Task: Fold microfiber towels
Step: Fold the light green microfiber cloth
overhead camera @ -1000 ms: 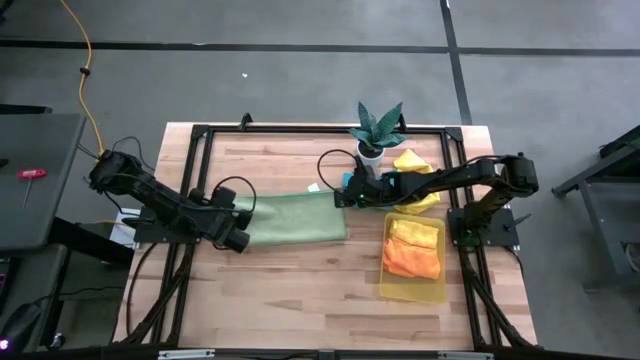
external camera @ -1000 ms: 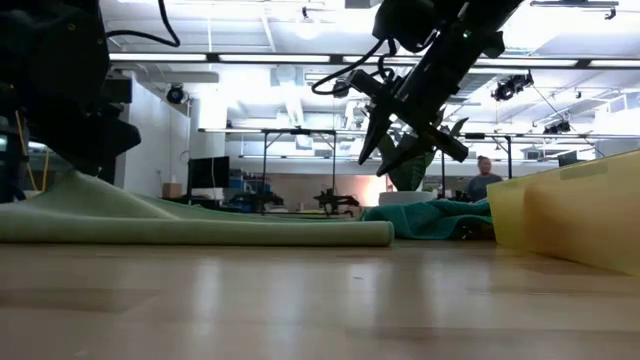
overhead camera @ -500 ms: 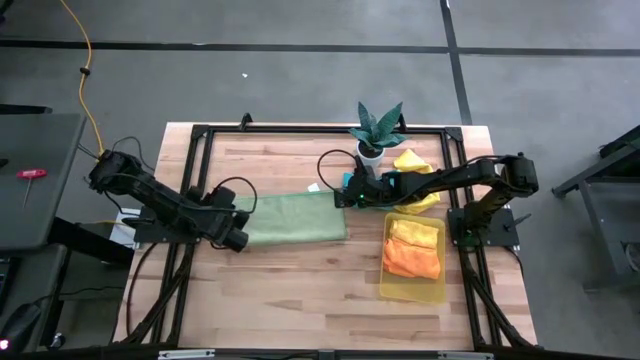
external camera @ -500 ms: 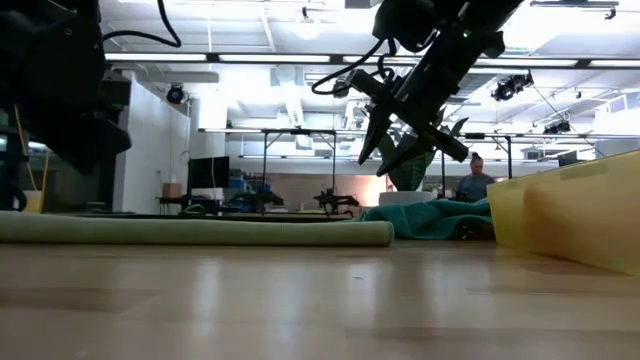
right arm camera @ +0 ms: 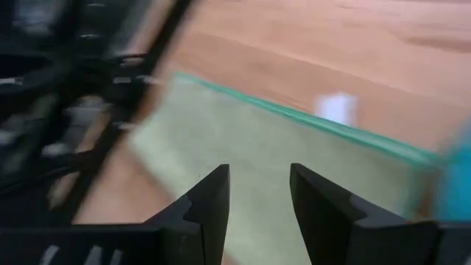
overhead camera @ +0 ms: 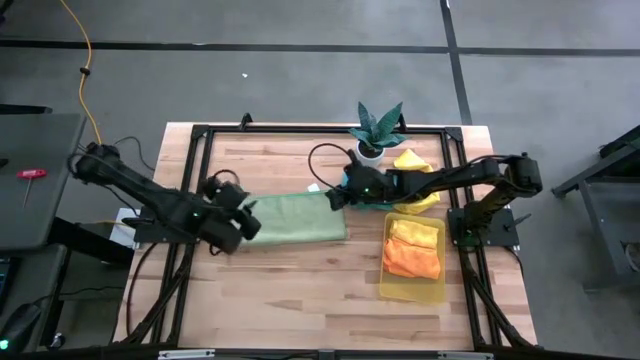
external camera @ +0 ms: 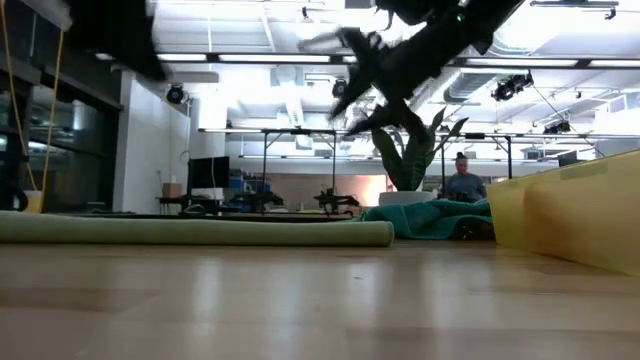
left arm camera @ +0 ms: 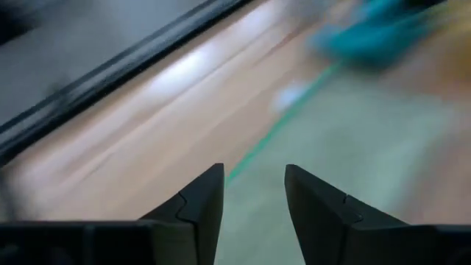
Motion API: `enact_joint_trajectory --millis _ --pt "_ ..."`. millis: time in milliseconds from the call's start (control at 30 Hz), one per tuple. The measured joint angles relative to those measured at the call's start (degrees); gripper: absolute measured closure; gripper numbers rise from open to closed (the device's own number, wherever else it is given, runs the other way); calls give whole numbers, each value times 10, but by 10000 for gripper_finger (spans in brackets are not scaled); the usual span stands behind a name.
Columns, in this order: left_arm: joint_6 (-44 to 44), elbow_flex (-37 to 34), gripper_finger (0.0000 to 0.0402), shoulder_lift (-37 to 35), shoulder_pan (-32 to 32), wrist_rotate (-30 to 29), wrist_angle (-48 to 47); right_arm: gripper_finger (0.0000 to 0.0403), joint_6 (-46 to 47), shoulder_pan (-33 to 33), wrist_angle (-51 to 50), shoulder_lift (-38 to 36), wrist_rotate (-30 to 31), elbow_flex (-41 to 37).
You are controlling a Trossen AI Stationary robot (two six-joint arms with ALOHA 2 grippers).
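Observation:
A pale green microfiber towel (overhead camera: pixel 297 218) lies folded and flat on the table's middle, a long low strip in the low view (external camera: pixel 200 232). My left gripper (overhead camera: pixel 250 222) hovers open over its left end, nothing between the fingers (left arm camera: pixel 254 173). My right gripper (overhead camera: pixel 333 199) hangs open above the towel's far right corner (right arm camera: pixel 259 173), clear of it. A teal towel (external camera: pixel 435 217) lies crumpled on the table behind the green one, under the right arm. A yellow towel (overhead camera: pixel 412 162) lies at the far right.
A translucent yellow tray (overhead camera: pixel 412 290) at the right holds a folded yellow towel (overhead camera: pixel 416 233) and an orange one (overhead camera: pixel 412 260). A potted plant (overhead camera: pixel 377 128) stands at the far edge. Bare wood lies near the front edge. A person (external camera: pixel 462 180) shows far behind the table.
My left gripper has opened and let go of the green towel's left end, then risen above it. That end, raised a second ago, has dropped and the towel lies flat. My right gripper has risen and moved a little toward the table's left.

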Motion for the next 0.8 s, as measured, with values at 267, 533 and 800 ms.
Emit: enact_joint_trajectory --millis 267,533,800 --pt "506 -8 285 -154 57 307 452 268 -104 0 54 -38 -67 0" --pt "549 -33 303 -213 184 507 514 268 -100 13 29 -70 -138 2" --pt "464 -170 317 -280 196 538 680 268 2 39 -271 -21 -65 103"
